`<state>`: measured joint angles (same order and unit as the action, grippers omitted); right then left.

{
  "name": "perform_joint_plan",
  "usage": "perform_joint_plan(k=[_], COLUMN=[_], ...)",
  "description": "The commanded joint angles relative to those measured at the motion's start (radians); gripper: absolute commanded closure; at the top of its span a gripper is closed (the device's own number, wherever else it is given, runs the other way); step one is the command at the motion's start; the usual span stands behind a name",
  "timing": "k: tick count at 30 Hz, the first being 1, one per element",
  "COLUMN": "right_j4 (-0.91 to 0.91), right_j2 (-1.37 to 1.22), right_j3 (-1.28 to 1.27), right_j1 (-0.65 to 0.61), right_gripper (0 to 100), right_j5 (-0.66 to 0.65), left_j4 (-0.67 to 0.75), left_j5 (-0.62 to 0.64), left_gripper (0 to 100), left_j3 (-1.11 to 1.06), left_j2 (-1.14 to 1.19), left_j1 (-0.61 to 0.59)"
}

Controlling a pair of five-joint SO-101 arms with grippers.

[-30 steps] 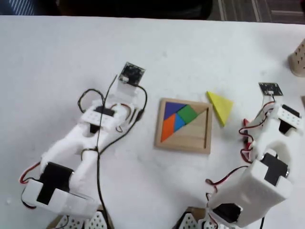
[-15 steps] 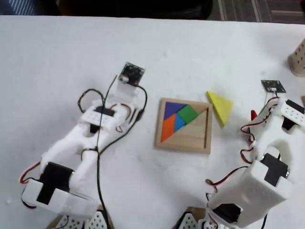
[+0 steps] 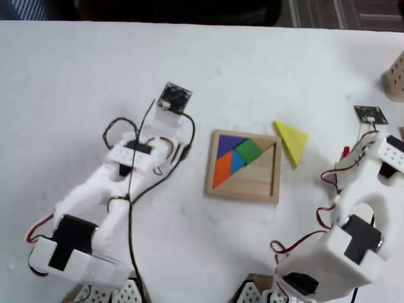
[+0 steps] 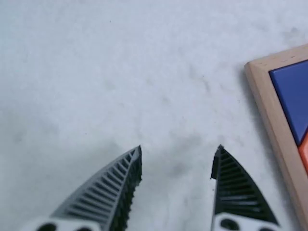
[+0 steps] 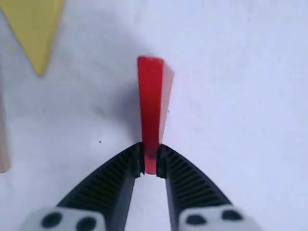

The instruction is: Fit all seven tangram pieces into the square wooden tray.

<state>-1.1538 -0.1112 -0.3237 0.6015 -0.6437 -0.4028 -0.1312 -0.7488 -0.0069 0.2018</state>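
The square wooden tray (image 3: pixel 273 182) lies mid-table and holds blue (image 3: pixel 228 145), green (image 3: pixel 249 150), orange (image 3: pixel 221 169) and light-blue pieces; its right half is bare wood. A yellow triangle (image 3: pixel 292 140) lies flat just off the tray's upper right corner, and its tip (image 5: pixel 33 29) is in the right wrist view. My right gripper (image 5: pixel 150 161) is shut on a red piece (image 5: pixel 151 106) held on edge above the table, right of the yellow triangle. My left gripper (image 4: pixel 179 159) stands open over bare table beside the tray's corner (image 4: pixel 262 91).
A beige holder with holes (image 3: pixel 396 79) stands at the far right edge. The left arm (image 3: pixel 139 154) stretches from the lower left toward the tray. The table's far side past the tray is white and bare.
The right arm has drawn back to the right, away from the tray, with the red piece in its gripper. The left arm and the pieces in the tray have not moved.
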Motion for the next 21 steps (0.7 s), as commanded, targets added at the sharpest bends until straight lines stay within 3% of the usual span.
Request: perform_joint_plan(k=[1, 6, 21], right_j4=[0.091, 0.168, 0.074], right_j2=[0.079, 0.088, 0.321], right_j3=[-0.051, -0.114, -0.121], right_j1=[0.045, 0.071, 0.067], right_gripper=[98.1, 98.1, 98.1], right_j5=[-0.008, -0.012, -0.006], left_j4=[0.023, 0.023, 0.023], left_j5=[-0.009, -0.009, -0.009], left_gripper=[76, 76, 76], left_j3=[0.055, 0.055, 0.055], left_j2=[-0.005, -0.004, -0.002], left_j1=[-0.015, -0.015, -0.015])
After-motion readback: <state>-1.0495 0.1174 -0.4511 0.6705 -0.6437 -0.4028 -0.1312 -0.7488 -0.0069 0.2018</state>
